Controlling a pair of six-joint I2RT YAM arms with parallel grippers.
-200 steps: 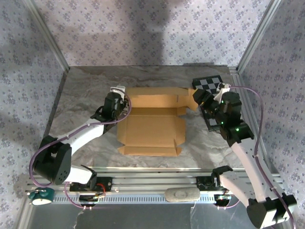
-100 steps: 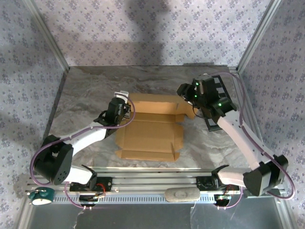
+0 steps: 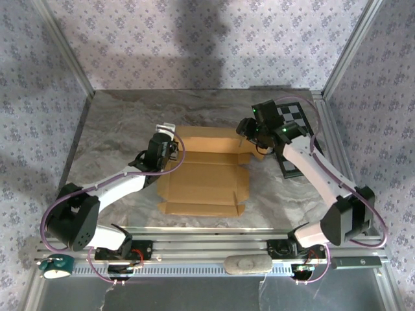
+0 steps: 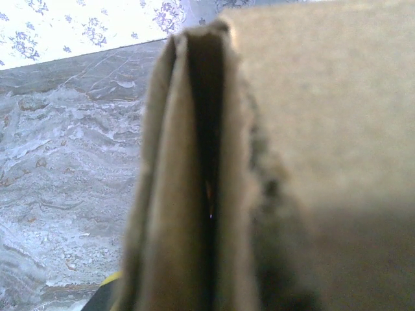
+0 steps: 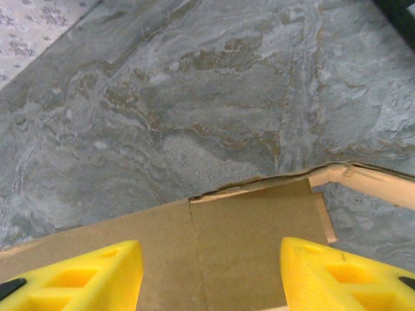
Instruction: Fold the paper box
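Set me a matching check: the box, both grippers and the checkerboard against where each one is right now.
Things:
1. box
2. left gripper
3. right gripper
4. checkerboard

Places:
A. far right part of the table
B. at the box's left edge
C. open, at the box's far right corner
D. middle of the table

Pairs: 1-D, 2-B, 3-C, 4-A
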